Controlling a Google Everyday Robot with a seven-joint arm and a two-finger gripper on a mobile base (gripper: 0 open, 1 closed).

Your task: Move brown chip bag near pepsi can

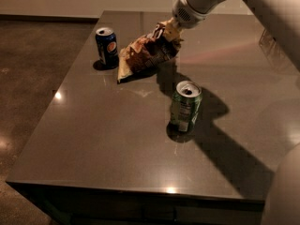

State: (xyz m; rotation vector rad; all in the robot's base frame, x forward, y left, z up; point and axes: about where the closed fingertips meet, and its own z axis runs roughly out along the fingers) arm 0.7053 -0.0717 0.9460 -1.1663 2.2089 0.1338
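Note:
The brown chip bag (143, 55) is crinkled, dark brown with pale ends. It hangs tilted from my gripper (168, 32), its lower end close to or touching the dark table (93, 139). The gripper is shut on the bag's upper right end, at the far middle of the table. The pepsi can (107, 47) is dark blue with a round logo and a silver top. It stands upright at the far left, just left of the bag, with hardly any gap between them.
A green can (185, 106) stands upright in the middle of the table, in front of the bag and to its right. My white arm (243, 3) crosses the upper right. The table's left and front edges drop to the brown floor (33, 78).

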